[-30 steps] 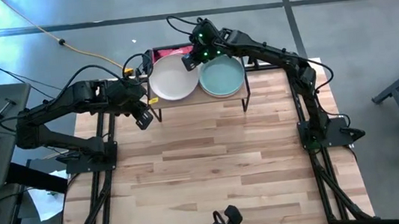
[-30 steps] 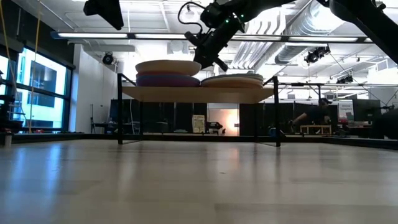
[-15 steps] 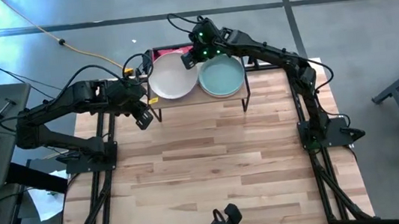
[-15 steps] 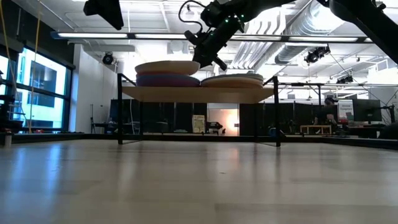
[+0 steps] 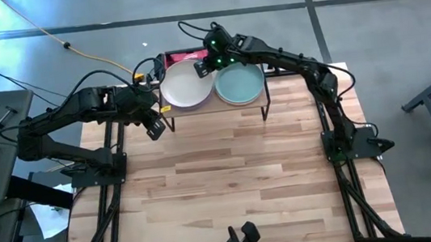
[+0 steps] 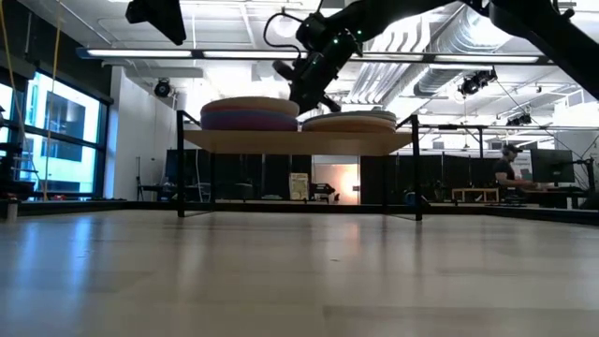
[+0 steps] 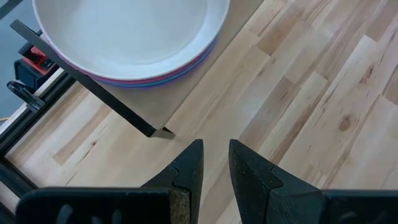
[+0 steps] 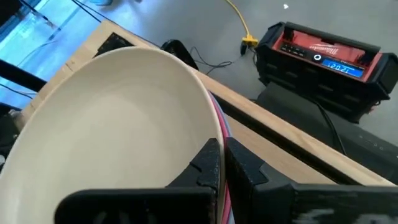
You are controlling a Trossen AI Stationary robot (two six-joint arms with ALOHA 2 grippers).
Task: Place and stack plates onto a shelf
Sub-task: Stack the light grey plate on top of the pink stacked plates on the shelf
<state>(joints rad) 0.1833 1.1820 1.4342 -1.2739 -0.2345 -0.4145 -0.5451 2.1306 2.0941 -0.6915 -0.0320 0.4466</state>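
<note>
You have two stacks of plates on the shelf point(image 5: 214, 109): a cream-topped stack point(image 5: 186, 84) and a teal-topped stack point(image 5: 239, 83). Your right gripper point(image 5: 203, 65) reaches over the shelf's far edge, fingers clenched on the cream plate's point(image 8: 118, 124) rim. Your left gripper point(image 5: 154, 128) hangs beside the shelf's left end, fingers nearly closed on nothing.

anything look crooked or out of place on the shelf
Nothing stands out. Two stacks of round matte plates sit level, side by side, on the small light-wood shelf: a cream-topped stack and a teal-topped stack. The right gripper holds the cream plate's rim.
</note>
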